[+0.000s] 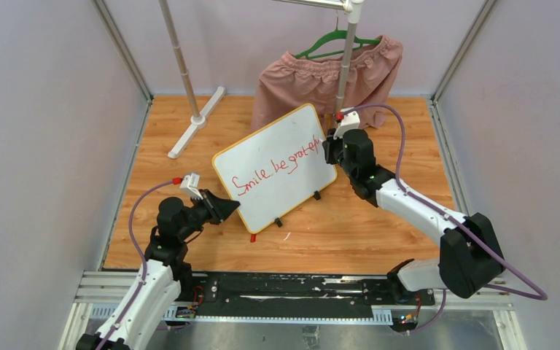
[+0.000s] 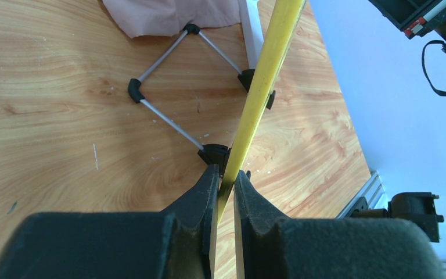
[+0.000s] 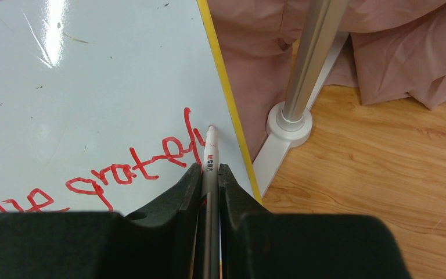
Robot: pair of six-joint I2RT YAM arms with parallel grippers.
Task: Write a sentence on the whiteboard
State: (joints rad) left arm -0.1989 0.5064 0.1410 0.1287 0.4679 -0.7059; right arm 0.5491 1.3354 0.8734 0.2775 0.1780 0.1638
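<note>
The whiteboard (image 1: 277,157), white with a yellow rim, stands tilted on the wooden floor. Red cursive writing, the sentence (image 1: 277,169), slants across it and reads "Smile, be gratef" up to the right side (image 3: 133,168). My left gripper (image 1: 227,210) is shut on the board's lower left edge; the yellow rim (image 2: 264,87) runs up from between its fingers. My right gripper (image 1: 329,151) is shut on a grey marker (image 3: 209,157), whose tip rests against the board just right of the last red letter, close to the right rim (image 3: 226,99).
A pink garment (image 1: 328,76) hangs on a green hanger from a metal rack (image 1: 346,51) behind the board. The rack's white foot (image 3: 284,125) sits right beside the board's right edge. Another rack leg (image 1: 193,124) lies at the back left. The board's wire stand (image 2: 168,110) rests on the floor.
</note>
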